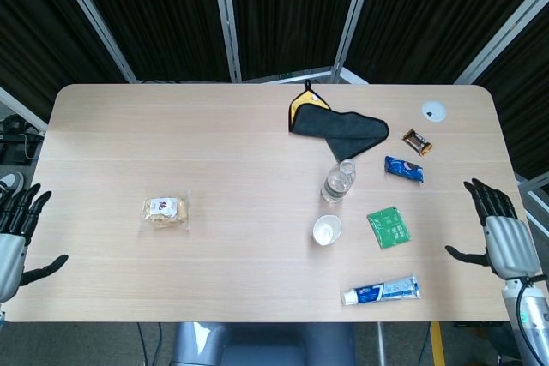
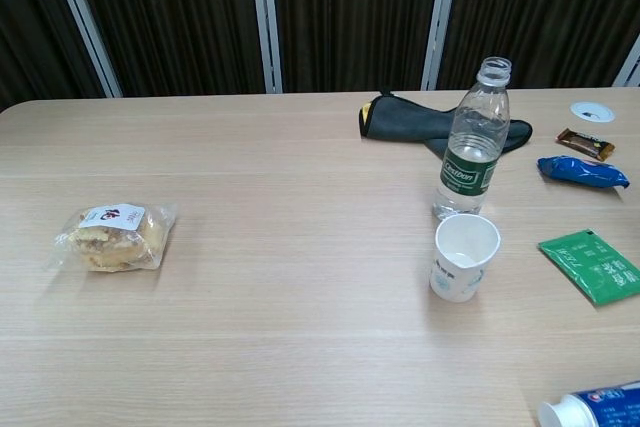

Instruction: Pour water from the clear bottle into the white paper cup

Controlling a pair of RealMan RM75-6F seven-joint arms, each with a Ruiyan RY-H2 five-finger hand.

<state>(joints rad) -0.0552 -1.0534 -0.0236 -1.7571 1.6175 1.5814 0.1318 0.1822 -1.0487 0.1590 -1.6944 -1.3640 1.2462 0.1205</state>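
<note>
Clear bottle (image 2: 473, 142) stands upright right of the table's centre, cap off, neck open. Ribbed transparent plastic, green label band around the lower body; water level cannot be read through the wall. From the head view the bottle (image 1: 338, 182) sits just in front of the dark cloth.

White paper cup (image 2: 464, 257) stands upright just in front of the bottle, near it but apart. Mouth open, inside white; small print on the outer wall, too small to read. From above, the cup (image 1: 327, 230) shows as a white round rim.

Right hand (image 1: 496, 229) hangs at the table's right edge, fingers spread and apart, thumb out to the side, holding nothing. It is well apart from bottle and cup. Left hand (image 1: 15, 231) sits off the table's left edge, fingers likewise spread, thumb out, nothing held. Neither hand shows in the chest view.

Around them on the light wooden table (image 1: 214, 152):
- dark grey cloth (image 1: 336, 127) with a yellow corner, behind the bottle
- green packet (image 1: 389, 226) lying flat, right of the cup
- blue wrapped snack (image 1: 403, 169) and a small brown bar (image 1: 418, 141), further right and back
- toothpaste tube (image 1: 380, 291) lying on its side near the front edge
- bagged pastry (image 1: 165, 211) on the left half, well apart from everything else
- small white disc (image 1: 433, 110) near the far right corner
</note>
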